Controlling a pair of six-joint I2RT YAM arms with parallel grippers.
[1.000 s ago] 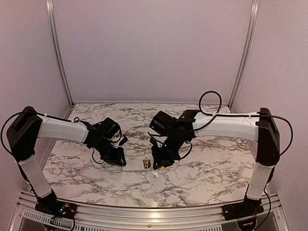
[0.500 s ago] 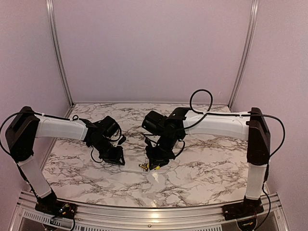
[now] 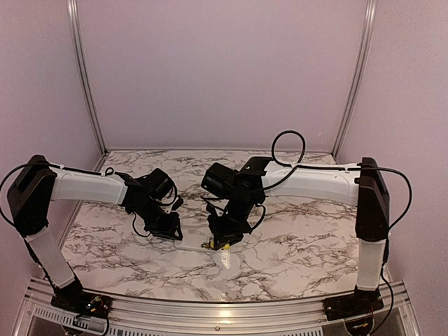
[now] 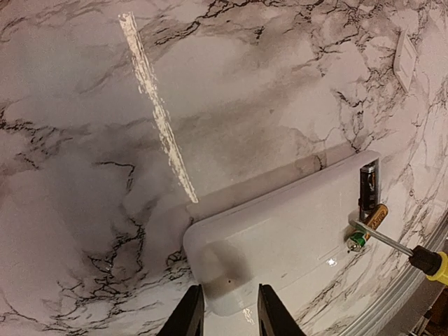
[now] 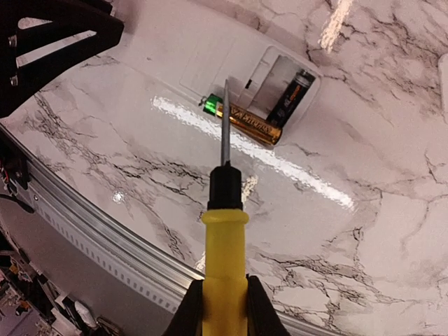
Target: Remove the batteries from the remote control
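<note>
The white remote control point(image 4: 280, 231) lies flat on the marble table, with its open battery recess at the far end. A dark battery point(image 4: 368, 183) sits in the recess. A coppery-gold battery point(image 4: 371, 220) lies tilted half out of the recess at the remote's edge. My left gripper point(image 4: 229, 311) is partly open at the remote's near end. My right gripper point(image 5: 224, 294) is shut on the yellow-handled screwdriver point(image 5: 224, 245). The screwdriver's shaft crosses over the gold battery point(image 5: 245, 122) near its green end, beside the dark battery point(image 5: 290, 94). In the top view the two grippers point(image 3: 168, 227) point(image 3: 222, 238) flank the remote point(image 3: 192, 245).
A small white cover piece point(image 4: 404, 50) lies on the marble beyond the remote. The table's metal front rail point(image 5: 105, 231) runs close below the screwdriver. Purple walls enclose the table on three sides.
My right arm has swung left with the screwdriver, over the remote's battery end. The left arm has hardly moved.
</note>
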